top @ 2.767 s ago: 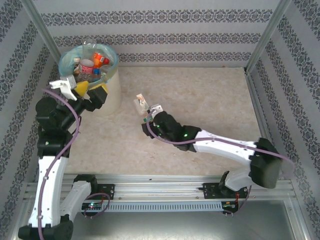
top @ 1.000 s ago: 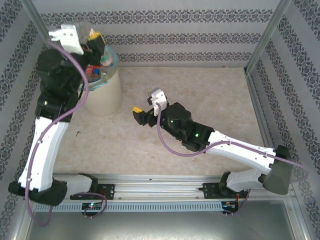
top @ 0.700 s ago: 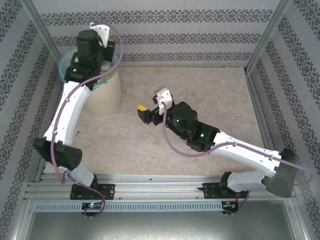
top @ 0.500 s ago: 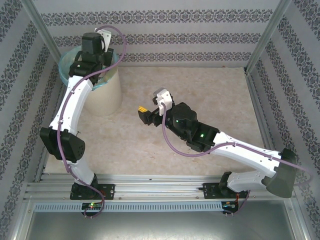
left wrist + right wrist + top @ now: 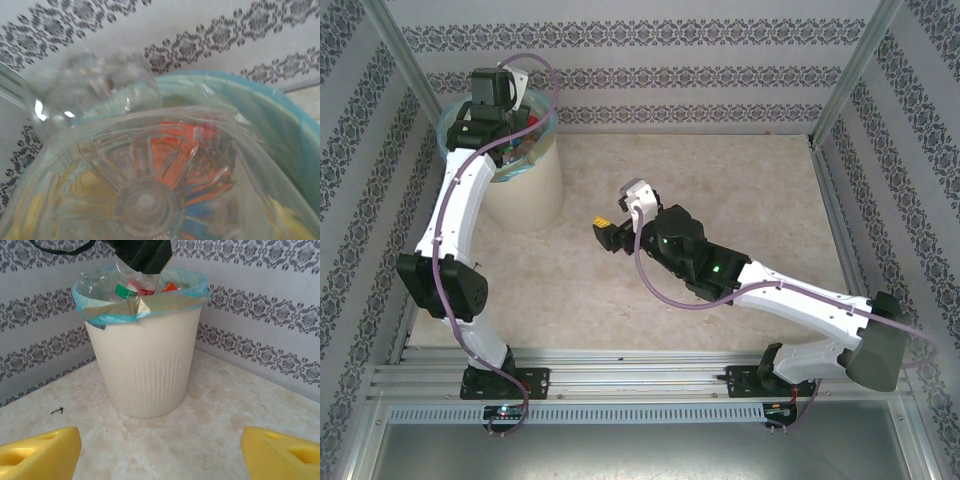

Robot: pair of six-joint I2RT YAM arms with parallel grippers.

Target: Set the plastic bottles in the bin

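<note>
The cream-white bin [image 5: 528, 195] with its blue-green bag [image 5: 150, 305] stands at the far left of the table. My left gripper [image 5: 498, 98] hangs over the bin's mouth, opening around a clear plastic bottle [image 5: 150, 190] whose base faces its camera. In the right wrist view that bottle [image 5: 131, 284] points neck-down into the bin under the left gripper [image 5: 142, 252]. Other bottles with red and orange labels [image 5: 185, 150] lie inside, and one clear bottle [image 5: 95, 85] leans at the rim. My right gripper [image 5: 608, 228] is open over the table's middle, yellow fingers [image 5: 40, 452] wide apart, facing the bin [image 5: 145, 365].
Patterned walls close in the table on three sides, with metal posts [image 5: 845, 75] at the back corners. Bare marble tabletop [image 5: 740, 190] lies between my right gripper and the bin, and to the right. A small dark speck [image 5: 56, 410] lies left of the bin.
My left arm swung up from beside the bin and stretched over it, lowering its bottle to the bin's mouth. The right gripper no longer holds its bottle and stands open.
</note>
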